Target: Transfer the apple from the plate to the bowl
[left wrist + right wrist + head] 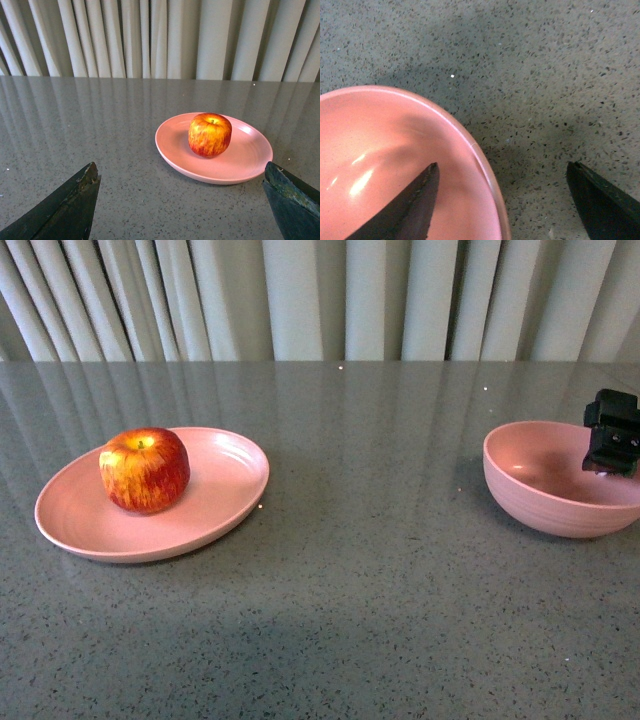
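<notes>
The red and yellow apple (144, 470) sits upright on the shallow pink plate (225, 490) at the left of the table. In the left wrist view the apple (210, 134) and plate (250, 156) lie ahead of my left gripper (181, 170), which is open, empty and short of the plate's near rim. The deep pink bowl (545, 490) stands at the right, empty. My right gripper (503, 167) is open and straddles the bowl's rim (470, 145), one finger over the inside and one over the table. Its black body (612, 432) shows above the bowl.
Everything rests on a grey speckled table (380, 570). A pale pleated curtain (320, 300) hangs behind its far edge. A wide stretch of tabletop separates plate and bowl.
</notes>
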Robot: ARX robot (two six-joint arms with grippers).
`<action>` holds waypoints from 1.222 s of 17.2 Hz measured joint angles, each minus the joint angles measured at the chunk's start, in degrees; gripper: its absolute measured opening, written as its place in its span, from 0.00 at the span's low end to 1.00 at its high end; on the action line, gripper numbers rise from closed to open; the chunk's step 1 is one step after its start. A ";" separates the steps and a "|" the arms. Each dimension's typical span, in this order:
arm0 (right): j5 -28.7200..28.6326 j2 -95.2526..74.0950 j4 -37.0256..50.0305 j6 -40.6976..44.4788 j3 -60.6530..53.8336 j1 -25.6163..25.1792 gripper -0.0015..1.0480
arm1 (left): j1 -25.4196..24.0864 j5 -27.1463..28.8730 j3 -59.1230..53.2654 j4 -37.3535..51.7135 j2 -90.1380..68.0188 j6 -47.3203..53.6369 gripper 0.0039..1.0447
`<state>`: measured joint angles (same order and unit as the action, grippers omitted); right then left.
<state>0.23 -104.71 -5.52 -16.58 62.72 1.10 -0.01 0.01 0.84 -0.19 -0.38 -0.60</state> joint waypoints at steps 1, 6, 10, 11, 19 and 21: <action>0.00 -0.28 0.07 -0.22 0.00 0.15 0.70 | 0.00 0.00 0.00 0.00 0.00 0.00 0.94; -0.70 -0.33 0.46 -1.18 0.00 1.20 0.21 | 0.00 0.00 0.00 0.00 0.00 0.02 0.94; -2.21 2.01 0.04 -1.79 0.00 1.09 0.03 | 0.00 0.00 0.00 0.00 0.00 0.00 0.94; -2.86 4.28 -0.15 -1.86 0.00 1.16 0.03 | 0.00 0.00 0.00 0.00 0.00 0.00 0.94; -1.42 5.99 -1.79 -2.27 6.32 16.72 0.03 | 0.00 0.00 0.00 0.00 0.00 0.00 0.94; -0.76 2.95 -1.88 -2.73 7.63 18.99 0.03 | 0.00 0.00 0.00 0.00 0.02 0.00 0.94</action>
<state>-0.54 -101.75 -7.40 -19.31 70.35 20.10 -0.01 0.01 0.84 -0.19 -0.36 -0.60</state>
